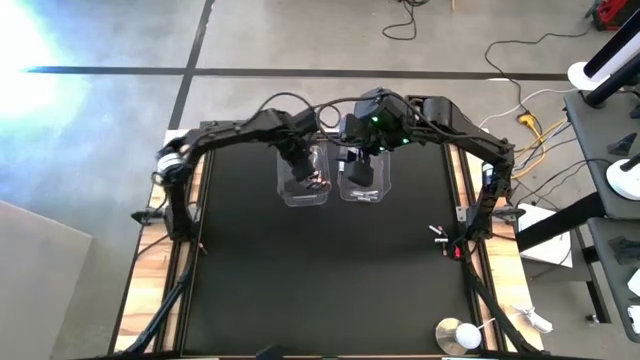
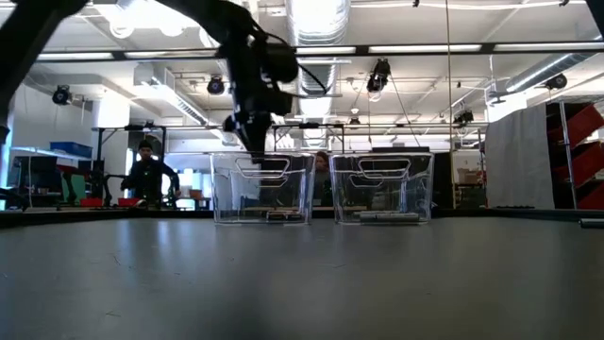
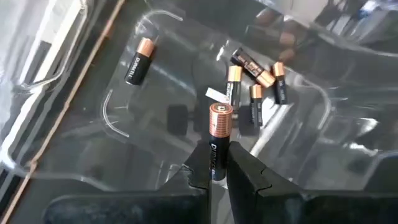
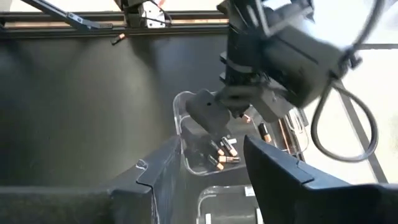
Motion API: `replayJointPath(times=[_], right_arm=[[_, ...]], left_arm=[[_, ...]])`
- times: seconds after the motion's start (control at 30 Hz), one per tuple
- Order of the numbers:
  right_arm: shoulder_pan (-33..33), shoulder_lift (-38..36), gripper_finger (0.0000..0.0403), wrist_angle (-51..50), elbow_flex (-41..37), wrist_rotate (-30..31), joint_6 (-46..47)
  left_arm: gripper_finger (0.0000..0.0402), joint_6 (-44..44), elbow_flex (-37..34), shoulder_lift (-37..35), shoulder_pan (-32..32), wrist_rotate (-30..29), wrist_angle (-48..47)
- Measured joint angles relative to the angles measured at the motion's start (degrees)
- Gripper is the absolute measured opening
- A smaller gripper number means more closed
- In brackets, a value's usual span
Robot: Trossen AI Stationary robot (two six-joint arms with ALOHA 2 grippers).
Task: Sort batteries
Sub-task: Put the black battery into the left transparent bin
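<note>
The black bench (image 1: pixel 320 280) fills the middle of the frame, and both arms are bunched at its far edge, over two clear tubs standing side by side. The left tub (image 1: pixel 303 190) already holds a small cluster of dark, copper-tipped batteries (image 3: pixel 258 84), with one more lying apart from them (image 3: pixel 138 60), so the sorting looks well under way. The right tub (image 1: pixel 362 185) has contents too, seen low along its floor, though what kind cannot be told. Above the left tub the left gripper (image 3: pixel 216 168) is clamped on a battery (image 3: pixel 219 134), copper end pointing away from the fingers, hanging over the tub floor and not yet dropped. The right gripper (image 1: pixel 360 160) waits over the right tub, fingers apart with nothing between them. A few small pieces (image 1: pixel 440 238) near the bench's right edge may be batteries left to sort. The whole near half of the bench offers open room; the tub walls are the tight spot.
</note>
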Motion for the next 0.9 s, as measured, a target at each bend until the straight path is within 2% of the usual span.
replayJointPath(times=[0.17, 0.4, 0.9], right_arm=[[-0.1, 0.0, 0.0173, -0.9, 0.0, 0.0, 0.0], [-0.2, 0.0, 0.0167, -2.4, 0.0, 0.0, 0.0], [-2.9, 0.0, 0.0154, -1.5, -0.1, 0.1, -0.9]], left_arm=[[0.0009, 2.8, 6.2, 8.0, 1.5, 0.0, -5.6], [0.0009, 5.6, 7.3, 14.0, 2.2, 0.0, -6.3], [0.0009, 8.3, 8.9, 18.3, 2.2, 1.0, -4.0]])
